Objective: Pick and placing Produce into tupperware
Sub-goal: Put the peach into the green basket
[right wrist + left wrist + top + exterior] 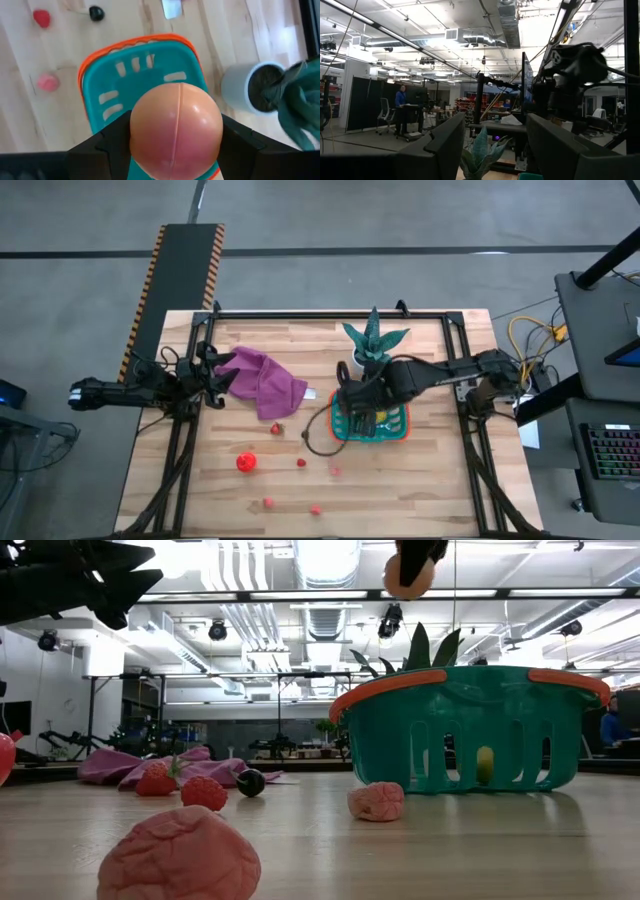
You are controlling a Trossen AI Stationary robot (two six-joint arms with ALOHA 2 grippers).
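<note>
Hanging over the tub, a round peach-orange toy fruit (176, 131) sits pinched between the dark fingers of the right end effector (175, 145); in the low view we see it held up in the air above the rim. Directly beneath it stands the teal-green rectangular plastic tub with an orange rim (395, 425), on the right half of the wooden desk (440, 490). Through the slits in its side wall we make out one small yellow piece (485, 765) already inside.

Just behind the tub stands a green spiky plant in a white pot (372, 340), close to the right arm. A dark loop of cable (312, 438) hangs from the right arm in the air. Further left, a crumpled purple cloth (265, 385) lies near the desk's back half, with a red strawberry-like piece (275, 428) just in front of it.

Loose on the front of the desk, well apart from the tub, we count a bright red round piece (246, 462), a small red one (301, 463), a pale pink one (335, 471), and two more reddish bits (268, 502) near the front edge. A small dark round piece (250, 782) shows in the low view beside the cloth.

The left end effector (215, 375) hangs above the desk's left edge beside the purple cloth, its fingers (445, 145) spread apart and holding nothing.
</note>
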